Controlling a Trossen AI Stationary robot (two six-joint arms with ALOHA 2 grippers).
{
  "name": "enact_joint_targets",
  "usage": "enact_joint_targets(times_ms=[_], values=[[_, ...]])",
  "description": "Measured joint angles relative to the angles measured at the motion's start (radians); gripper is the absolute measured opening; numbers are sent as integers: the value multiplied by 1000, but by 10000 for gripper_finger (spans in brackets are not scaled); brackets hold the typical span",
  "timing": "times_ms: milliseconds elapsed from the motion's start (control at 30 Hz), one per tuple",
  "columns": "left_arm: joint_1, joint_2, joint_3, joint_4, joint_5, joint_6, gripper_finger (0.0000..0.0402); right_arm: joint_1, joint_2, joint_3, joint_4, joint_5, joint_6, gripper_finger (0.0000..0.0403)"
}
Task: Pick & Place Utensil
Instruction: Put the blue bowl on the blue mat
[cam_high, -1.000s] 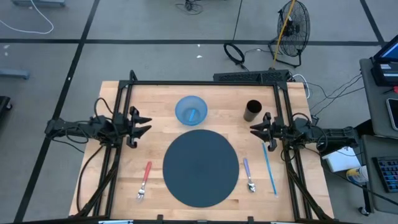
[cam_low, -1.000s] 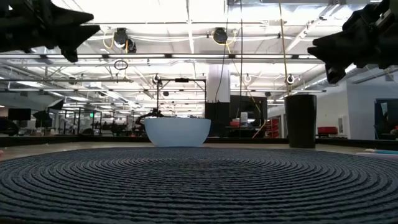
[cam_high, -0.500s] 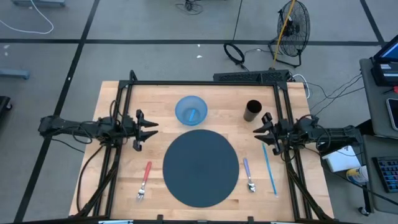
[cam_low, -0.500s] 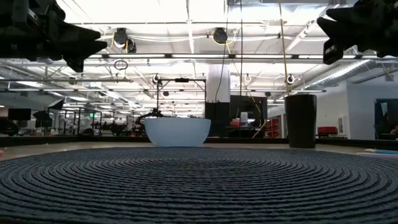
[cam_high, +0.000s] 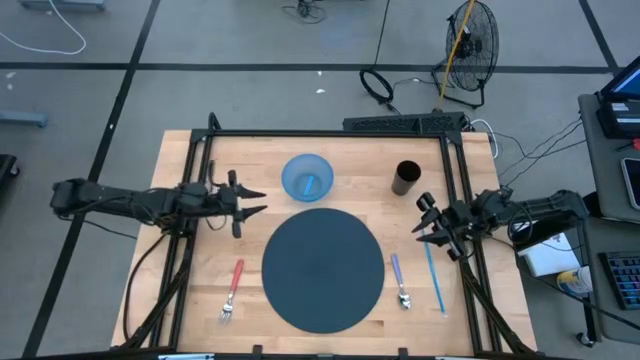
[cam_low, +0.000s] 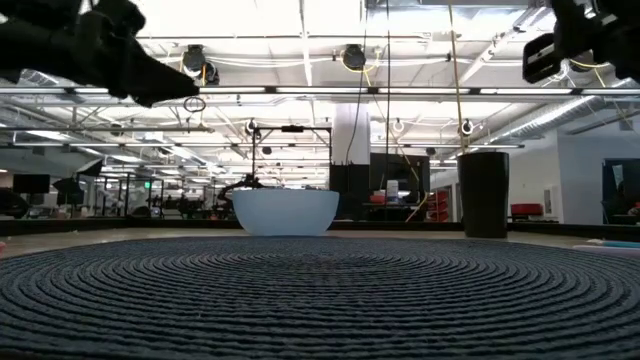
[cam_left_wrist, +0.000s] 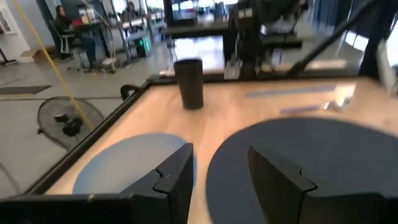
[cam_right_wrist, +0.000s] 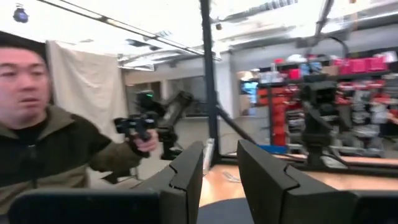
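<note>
A red-handled fork (cam_high: 232, 288) lies flat on the table, left of the dark round placemat (cam_high: 323, 268). To the mat's right lie a purple-handled utensil (cam_high: 399, 281) and a long thin blue one (cam_high: 435, 272). My left gripper (cam_high: 257, 203) hovers open above the table between the table's left rail and the blue bowl (cam_high: 307, 177). In its wrist view the fingers (cam_left_wrist: 180, 177) frame the bowl (cam_left_wrist: 124, 168) and the mat (cam_left_wrist: 311, 155). My right gripper (cam_high: 424, 222) hovers open over the far ends of the purple and blue utensils, near the black cup (cam_high: 406, 178).
The bowl (cam_low: 285, 212) and the cup (cam_low: 483, 193) stand at the far side, behind the mat (cam_low: 320, 290). Black frame rails (cam_high: 200, 180) run along the table's left, right and far edges. A person (cam_right_wrist: 43, 149) shows in the right wrist view, beyond the table.
My left gripper has reached steadily toward the table's right, closing on the bowl and the mat's far left rim. My right gripper has drifted a little toward the near edge, risen in the low view and turned slightly. Both stay open. No utensil has moved.
</note>
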Motion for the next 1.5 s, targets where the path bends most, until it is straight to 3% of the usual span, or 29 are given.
enact_joint_targets(times_ms=[133, 267, 433, 567, 833, 1233, 1500], values=[[30, 116, 109, -117, 0, 6, 159, 30, 39, 1, 23, 112, -60, 93], [43, 188, 165, -90, -19, 32, 159, 30, 74, 55, -16, 183, -145, 93], [47, 205, 173, -1, -105, 86, 159, 30, 131, 233, -275, 326, -251, 93], [47, 202, 173, 3, -72, 115, 159, 30, 208, 366, -461, 444, -293, 93], [92, 295, 199, -98, 13, 48, 159, 30, 312, 477, -541, 465, -421, 93], [139, 609, 581, -495, -9, 153, 159, 30, 395, 529, -569, 471, -345, 116], [210, 780, 679, -548, 67, 210, 159, 29, 486, 660, -685, 470, -352, 154]])
